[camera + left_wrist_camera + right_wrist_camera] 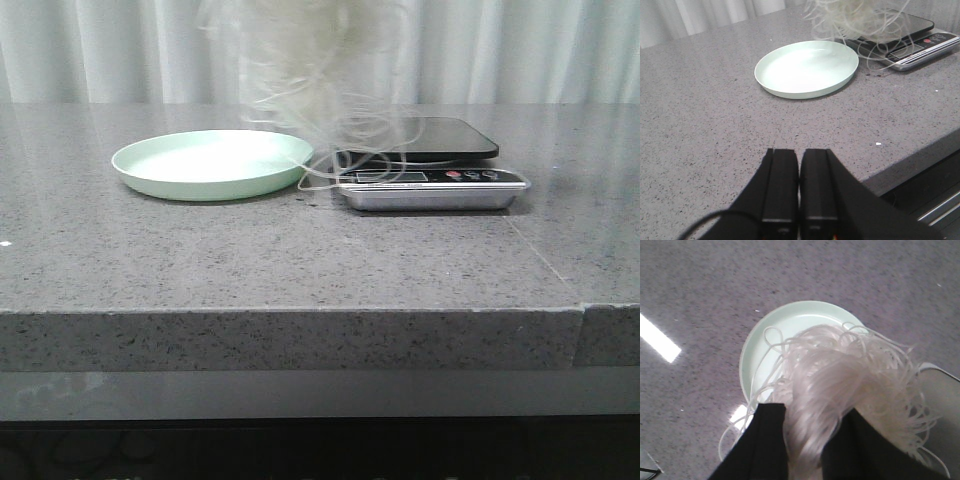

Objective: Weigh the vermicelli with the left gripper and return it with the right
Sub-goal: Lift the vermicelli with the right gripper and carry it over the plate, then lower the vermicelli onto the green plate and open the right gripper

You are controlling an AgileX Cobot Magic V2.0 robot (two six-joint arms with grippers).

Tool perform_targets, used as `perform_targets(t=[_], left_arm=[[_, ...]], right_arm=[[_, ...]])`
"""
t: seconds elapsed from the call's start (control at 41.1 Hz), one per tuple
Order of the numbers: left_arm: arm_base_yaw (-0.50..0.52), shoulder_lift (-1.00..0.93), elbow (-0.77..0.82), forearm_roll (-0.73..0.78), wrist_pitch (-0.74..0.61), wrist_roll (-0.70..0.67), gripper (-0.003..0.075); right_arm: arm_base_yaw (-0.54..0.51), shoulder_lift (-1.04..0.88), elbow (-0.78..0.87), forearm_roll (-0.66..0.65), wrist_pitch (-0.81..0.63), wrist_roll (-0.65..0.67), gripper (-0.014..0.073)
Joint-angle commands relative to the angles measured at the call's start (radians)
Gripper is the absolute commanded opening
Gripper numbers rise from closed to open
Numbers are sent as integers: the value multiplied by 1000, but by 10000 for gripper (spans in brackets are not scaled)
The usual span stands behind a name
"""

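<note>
A pale tangle of vermicelli [300, 70] hangs in the air between the mint-green plate [210, 162] and the black-topped kitchen scale [430, 175], its loose strands trailing onto the scale's front. In the right wrist view my right gripper [810, 435] is shut on the vermicelli [840, 375], above the plate [765, 340]. The right gripper itself is out of the front view. My left gripper [799, 155] is shut with nothing in it, low over the bare counter, near its front edge and apart from the plate [805, 70] and the scale [915, 47].
The grey speckled counter [300, 260] has a front edge [300, 312] close to the camera. White curtains [100, 50] hang behind the table. A small white speck [878, 144] lies on the counter near the edge.
</note>
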Motion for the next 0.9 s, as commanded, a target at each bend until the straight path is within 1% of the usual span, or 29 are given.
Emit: perform_targets(t=[0.0,0.146,0.317,0.438,0.609,0.682,0.877], left_arm=[[1,10,-28,4,-75,-2,138],[1,10,-28,4,-75,-2,138],[1,10,-28,0,-75,-2,138],[1,10,-28,-1,-75,-2,137],[1,10,-28,-17,-75,-2,138],[1,10,-28,-22,-75,-2,138],[1,10,-28,-25,-75,-2,138]], right_arm=[[48,-39,-37,42,-141,-22,156],[102,10,-37,40,-209,-22,156],[105,79,-37,26,-216,-22,156],[102,109,-37,-46,-208,-22,156],[102,123,-37,-190,-198,-21,156],[102,130,-37,-215,-190,-21,156],[102,168,-37,-223,-143,-21,156]])
